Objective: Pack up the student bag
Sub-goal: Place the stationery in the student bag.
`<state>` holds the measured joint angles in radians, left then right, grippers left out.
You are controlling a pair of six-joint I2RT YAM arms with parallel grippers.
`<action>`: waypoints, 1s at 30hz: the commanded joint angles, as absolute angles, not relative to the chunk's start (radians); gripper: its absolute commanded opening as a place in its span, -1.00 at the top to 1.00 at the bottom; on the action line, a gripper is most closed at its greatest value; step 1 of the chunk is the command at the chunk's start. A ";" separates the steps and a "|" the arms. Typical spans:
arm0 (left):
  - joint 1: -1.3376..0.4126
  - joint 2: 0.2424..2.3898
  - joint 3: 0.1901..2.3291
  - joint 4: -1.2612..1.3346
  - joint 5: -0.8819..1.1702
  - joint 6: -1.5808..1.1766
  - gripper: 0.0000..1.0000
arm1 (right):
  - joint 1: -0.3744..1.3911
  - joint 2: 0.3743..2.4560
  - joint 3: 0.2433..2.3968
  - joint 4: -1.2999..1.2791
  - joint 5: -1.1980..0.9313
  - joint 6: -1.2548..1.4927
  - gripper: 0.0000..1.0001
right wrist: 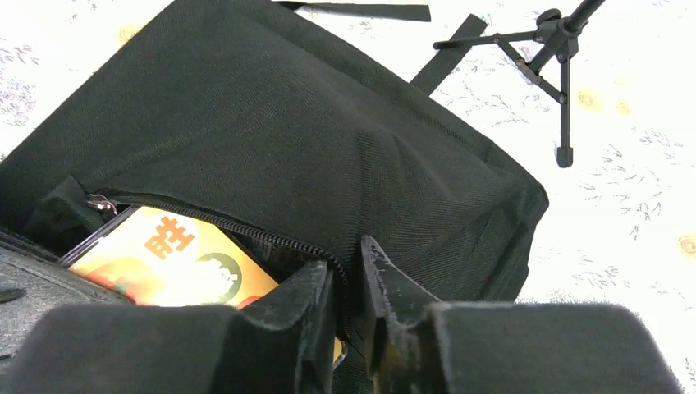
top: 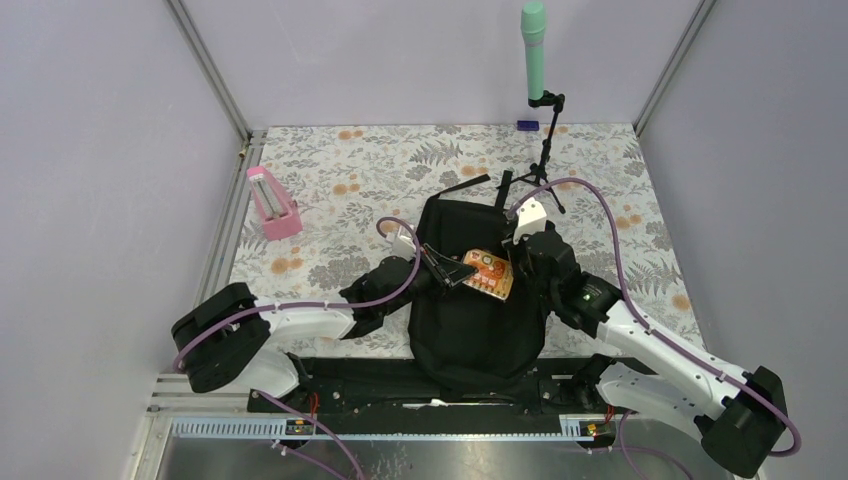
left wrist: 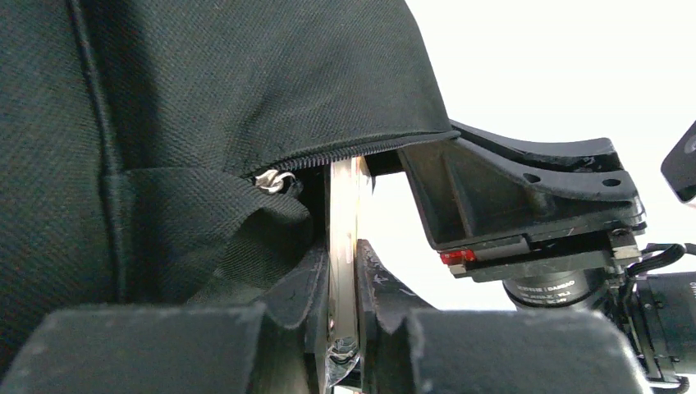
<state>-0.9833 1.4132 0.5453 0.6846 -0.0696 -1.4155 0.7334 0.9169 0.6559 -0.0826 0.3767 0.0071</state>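
The black student bag (top: 470, 320) lies flat in the middle of the table with its zipper opening facing up. My left gripper (top: 452, 272) is shut on a flat orange book (top: 489, 273), seen edge-on between the jaws in the left wrist view (left wrist: 345, 213), and holds it part way into the opening. My right gripper (top: 520, 258) is shut on the bag's zipper edge (right wrist: 271, 240) and lifts it. In the right wrist view the orange book (right wrist: 168, 258) lies under the raised flap of the bag (right wrist: 312, 139), next to my right gripper (right wrist: 346, 267).
A green microphone (top: 534, 45) on a black tripod stand (top: 545, 160) stands behind the bag, with its leg in the right wrist view (right wrist: 562, 82). A pink object (top: 272, 203) stands at the left. A small purple block (top: 527, 125) lies at the back.
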 commanded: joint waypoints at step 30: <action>-1.021 1.464 0.698 0.688 -0.294 -1.313 1.00 | 0.740 0.858 0.722 -0.061 0.125 0.092 1.00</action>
<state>-1.0031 1.4441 0.6350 0.6376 -0.2291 -1.3327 0.7330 0.8574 0.6693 -0.1226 0.2207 0.0360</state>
